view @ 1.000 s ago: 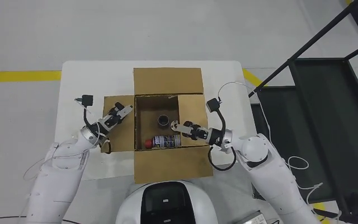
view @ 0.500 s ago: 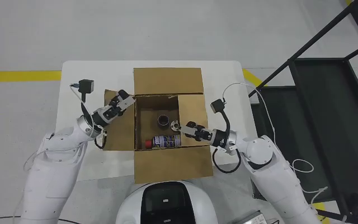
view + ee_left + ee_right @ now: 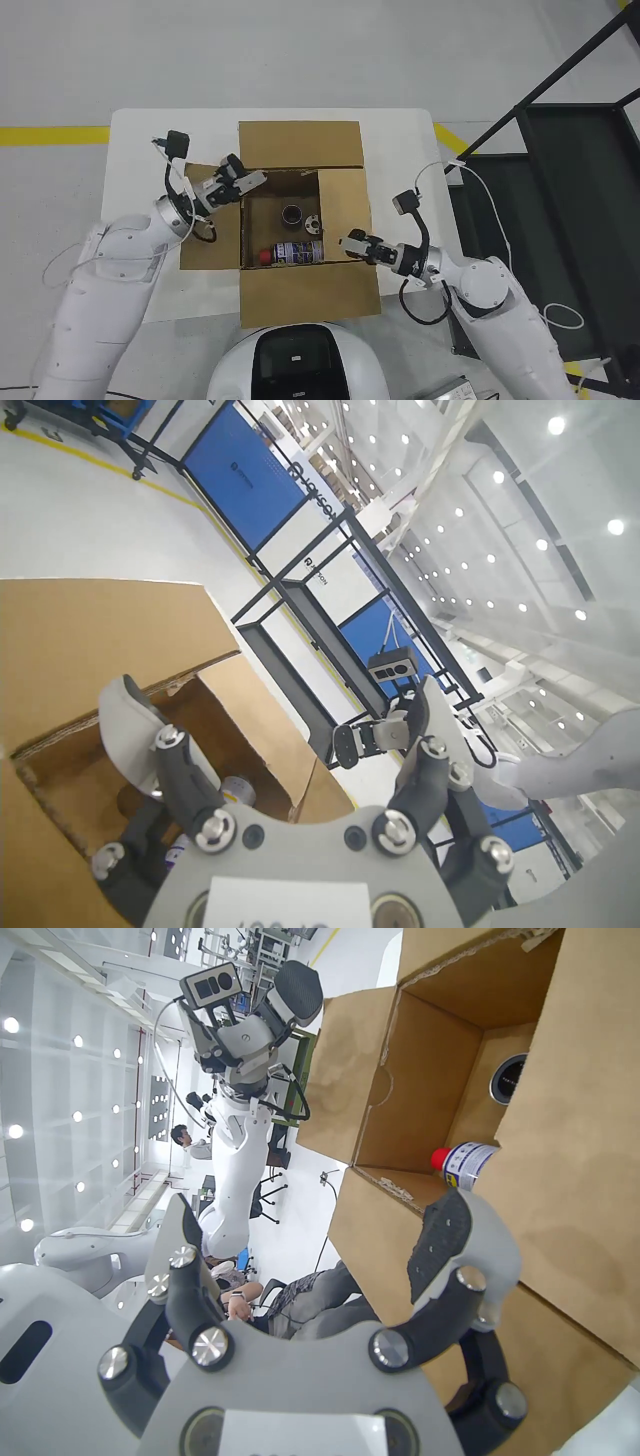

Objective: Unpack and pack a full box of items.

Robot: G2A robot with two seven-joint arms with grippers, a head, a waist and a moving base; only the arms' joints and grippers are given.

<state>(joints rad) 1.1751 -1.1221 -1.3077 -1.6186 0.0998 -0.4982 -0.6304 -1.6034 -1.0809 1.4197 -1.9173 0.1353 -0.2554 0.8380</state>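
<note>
An open cardboard box (image 3: 300, 145) stands mid-table with its flaps spread. Inside lie a spray can (image 3: 296, 252) with a red cap and an upright dark round jar (image 3: 293, 213); a small pale round item (image 3: 313, 222) sits beside the jar. My left gripper (image 3: 248, 181) hangs open over the box's left rim, empty. My right gripper (image 3: 352, 243) stands open and empty at the box's right wall, over the right flap. The right wrist view shows the spray can (image 3: 462, 1160) and jar (image 3: 507, 1078) past that flap, with the open gripper (image 3: 310, 1208) short of them.
The white table (image 3: 150, 140) has bare room left and right of the box. A black metal rack (image 3: 560, 170) stands off the table's right side. A yellow floor line (image 3: 50, 135) runs behind on the left.
My left gripper has swung up and right, from the left flap to the box's left rim. My right gripper has drawn back out of the box toward the right flap.
</note>
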